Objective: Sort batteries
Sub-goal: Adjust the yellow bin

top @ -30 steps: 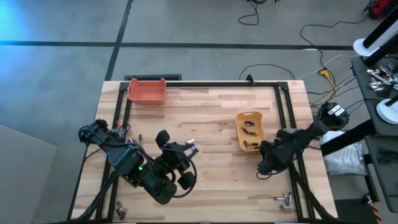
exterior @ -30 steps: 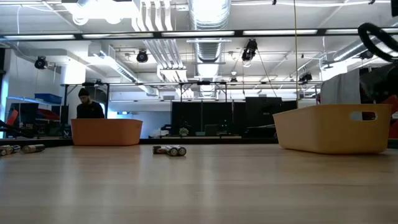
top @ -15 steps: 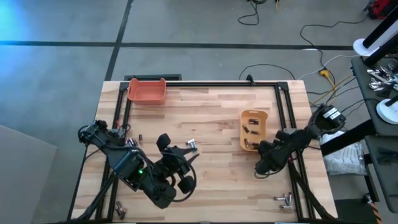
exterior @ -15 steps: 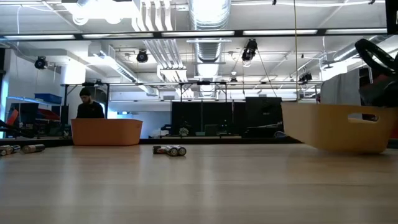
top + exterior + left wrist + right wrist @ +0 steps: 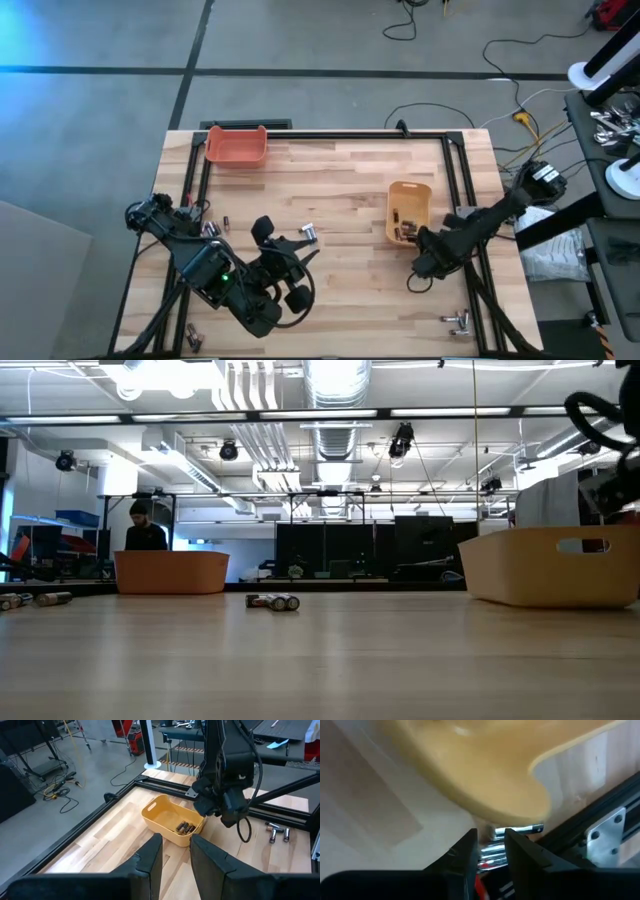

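Observation:
The yellow bin [image 5: 409, 212] stands flat on the table's right half, with several dark batteries [image 5: 185, 826] in its near end. My right gripper [image 5: 424, 252] points down at the bin's near right corner. In its wrist view, silvery batteries [image 5: 530, 828] show right under it, beside the black rail. Two silvery batteries [image 5: 272, 601] lie on the table near its middle. My left gripper [image 5: 174, 851] hangs high over the table's left half, open and empty, facing the yellow bin.
An orange bin [image 5: 237, 146] stands at the far left. Loose batteries lie at the near right [image 5: 458, 320], the near left [image 5: 190, 336] and the left edge [image 5: 211, 228]. Black rails [image 5: 462, 190] frame the table. A person [image 5: 145, 532] stands in the room behind.
The yellow bin tipped up on its left side half a second ago and has dropped flat again, now a little farther toward the table's right edge. My right arm has shifted beside it at the near right corner.

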Tool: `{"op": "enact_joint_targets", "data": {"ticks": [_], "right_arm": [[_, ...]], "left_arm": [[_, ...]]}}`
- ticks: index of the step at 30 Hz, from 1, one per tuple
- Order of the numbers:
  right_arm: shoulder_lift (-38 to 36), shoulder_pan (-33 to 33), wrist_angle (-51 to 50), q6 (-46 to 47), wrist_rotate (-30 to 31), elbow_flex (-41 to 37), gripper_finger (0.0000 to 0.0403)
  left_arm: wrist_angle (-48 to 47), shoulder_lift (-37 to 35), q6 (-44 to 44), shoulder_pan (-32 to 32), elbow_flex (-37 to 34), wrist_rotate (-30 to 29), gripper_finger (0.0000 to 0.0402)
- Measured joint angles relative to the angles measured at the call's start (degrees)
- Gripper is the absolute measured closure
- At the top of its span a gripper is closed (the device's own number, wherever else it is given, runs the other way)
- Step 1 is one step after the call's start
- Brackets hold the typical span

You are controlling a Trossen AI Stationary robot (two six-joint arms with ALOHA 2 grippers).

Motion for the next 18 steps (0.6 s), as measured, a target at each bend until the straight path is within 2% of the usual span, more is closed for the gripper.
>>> {"op": "enact_joint_targets", "data": {"ticks": [3,7,18], "right_arm": [[-3.01,0.0,-1.45,3.35,2.53,0.43,0.0304],[-4.24,0.0,-2.36,1.48,1.9,0.42,0.0302],[7.54,0.13,-6.27,-8.1,0.31,0.34,0.0355]], "left_arm": [[-0.05,0.0,-0.01,0.01,0.0,0.0,0.0322],[-0.07,0.0,0.81,0.01,0.0,-0.02,0.0322],[0.14,0.0,2.39,0.14,0.0,-2.83,0.0322]]}}
